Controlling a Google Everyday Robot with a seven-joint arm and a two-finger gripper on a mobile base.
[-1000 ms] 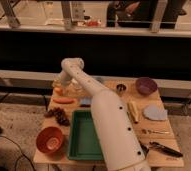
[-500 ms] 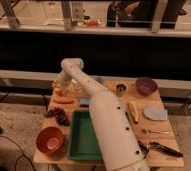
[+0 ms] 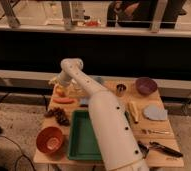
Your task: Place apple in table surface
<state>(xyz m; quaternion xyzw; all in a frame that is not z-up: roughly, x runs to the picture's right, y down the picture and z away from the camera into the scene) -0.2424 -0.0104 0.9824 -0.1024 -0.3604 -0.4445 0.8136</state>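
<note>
Placement looks at hand: gripper (image 3: pixel 60 86), grip state impossible to tell, hangs by the apple (image 3: pixel 61 91) at the table surface (image 3: pixel 154 126) far-left corner, needing gentle lowering.

The gripper (image 3: pixel 59 86) sits at the far-left corner of the table surface (image 3: pixel 111 97), hemmed by the apple (image 3: pixel 61 92) and carrot piece (image 3: pixel 64 100). The white arm (image 3: pixel 106 125) blocks the middle.

Soft, dim light falls from above on my counter (image 3: pixel 130 98), my white arm (image 3: pixel 109 125) catching it brightest at centre, while my hand (image 3: pixel 60 86) sits shaded at the counter's upper left, below a dark band.
</note>
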